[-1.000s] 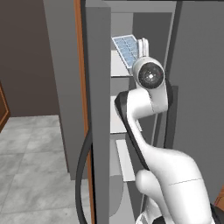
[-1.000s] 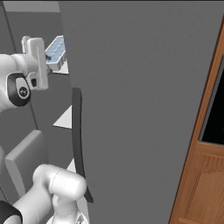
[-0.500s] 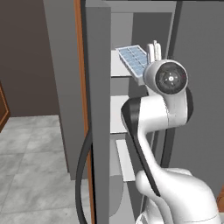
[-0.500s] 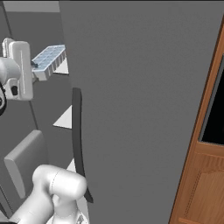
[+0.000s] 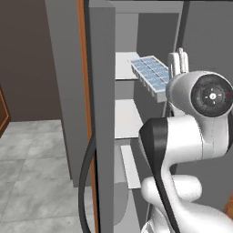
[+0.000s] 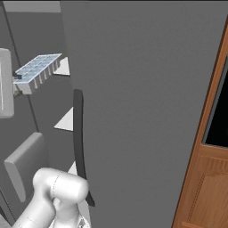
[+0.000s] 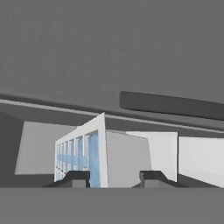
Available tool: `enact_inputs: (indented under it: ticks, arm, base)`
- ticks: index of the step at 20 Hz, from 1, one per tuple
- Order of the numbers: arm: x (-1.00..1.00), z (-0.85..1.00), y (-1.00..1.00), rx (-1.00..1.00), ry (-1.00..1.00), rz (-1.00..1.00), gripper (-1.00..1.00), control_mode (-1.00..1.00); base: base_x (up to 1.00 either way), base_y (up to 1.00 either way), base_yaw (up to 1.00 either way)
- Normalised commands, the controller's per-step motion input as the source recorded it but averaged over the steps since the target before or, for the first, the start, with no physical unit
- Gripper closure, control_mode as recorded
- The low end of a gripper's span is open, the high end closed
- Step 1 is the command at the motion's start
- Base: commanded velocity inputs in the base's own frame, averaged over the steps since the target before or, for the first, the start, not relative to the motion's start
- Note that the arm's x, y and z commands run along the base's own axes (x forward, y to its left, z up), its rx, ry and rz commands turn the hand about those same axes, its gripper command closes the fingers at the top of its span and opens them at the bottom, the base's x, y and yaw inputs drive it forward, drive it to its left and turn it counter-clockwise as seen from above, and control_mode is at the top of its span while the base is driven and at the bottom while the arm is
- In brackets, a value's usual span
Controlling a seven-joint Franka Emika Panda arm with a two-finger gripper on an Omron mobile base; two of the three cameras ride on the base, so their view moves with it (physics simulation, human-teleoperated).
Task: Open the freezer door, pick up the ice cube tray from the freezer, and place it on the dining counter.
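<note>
While clamped by one end in the narrowly closed gripper (image 7: 111, 177), ice cube tray (image 5: 150, 76) carried level just outside the freezer (image 5: 125, 82) shelves, liable to clip the freezer door (image 6: 142, 89) and twist loose.

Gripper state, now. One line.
Gripper: shut on the ice cube tray, holding it by one end, clear of the freezer's white shelves.
</note>
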Motion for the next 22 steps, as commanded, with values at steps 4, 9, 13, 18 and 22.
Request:
enact_inputs:
  ticks: [4, 9, 13, 18, 22]
  arm:
    - [-0.84, 0.03, -0.37, 0.03, 0.0, 0.0, 1.0, -1.0]
    - [-0.57, 0.0, -0.54, 0.05, 0.01, -0.03, 1.0, -1.0]
    - [-0.47, 0.01, -0.27, 0.0, 0.04, -0.03, 1.0, -1.0]
    - [-0.1, 0.01, -0.02, 0.0, 0.07, -0.01, 1.0, -1.0]
    - [0.0, 0.0, 0.0, 0.0, 0.06, 0.0, 1.0, -1.0]
  base:
    - [0.0, 0.0, 0.0]
    - [0.0, 0.0, 0.0]
    - [0.0, 0.0, 0.0]
    - [0.0, 0.0, 0.0]
    - [0.0, 0.0, 0.0]
